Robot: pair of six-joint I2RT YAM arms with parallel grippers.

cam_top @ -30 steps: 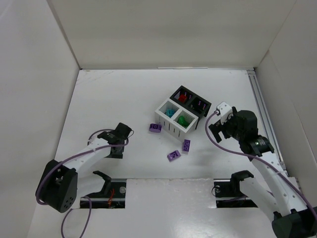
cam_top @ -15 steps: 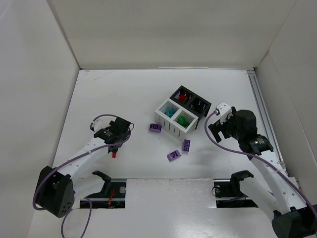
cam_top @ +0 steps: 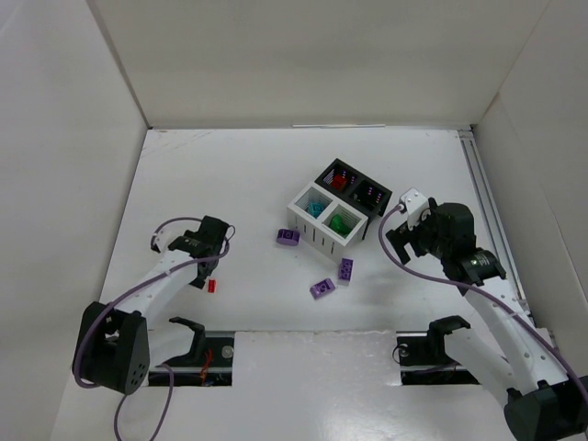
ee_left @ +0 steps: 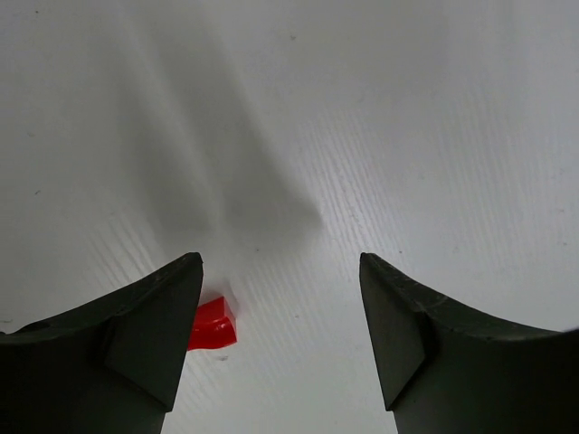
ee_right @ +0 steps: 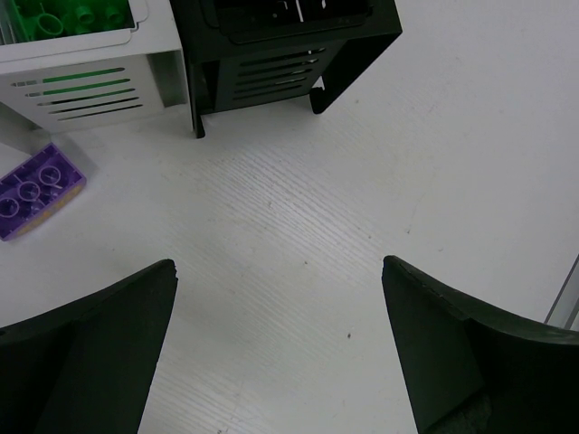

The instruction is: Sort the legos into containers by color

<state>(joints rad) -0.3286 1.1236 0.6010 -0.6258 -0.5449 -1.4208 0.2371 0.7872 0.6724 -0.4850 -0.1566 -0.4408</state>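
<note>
We see a white worktop (cam_top: 239,175) boxed in by a plain white back wall (cam_top: 312,55) and side walls (cam_top: 55,184). A metal rail (cam_top: 485,207) runs along its right edge, and a white panel (cam_top: 312,377) lies across its near edge.

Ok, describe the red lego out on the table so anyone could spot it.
On the table, look near-left, away from the bin block. The red lego lies beside the left arm's open jaws. It is the only loose red brick; the purple legos sit nearer the bins.
</note>
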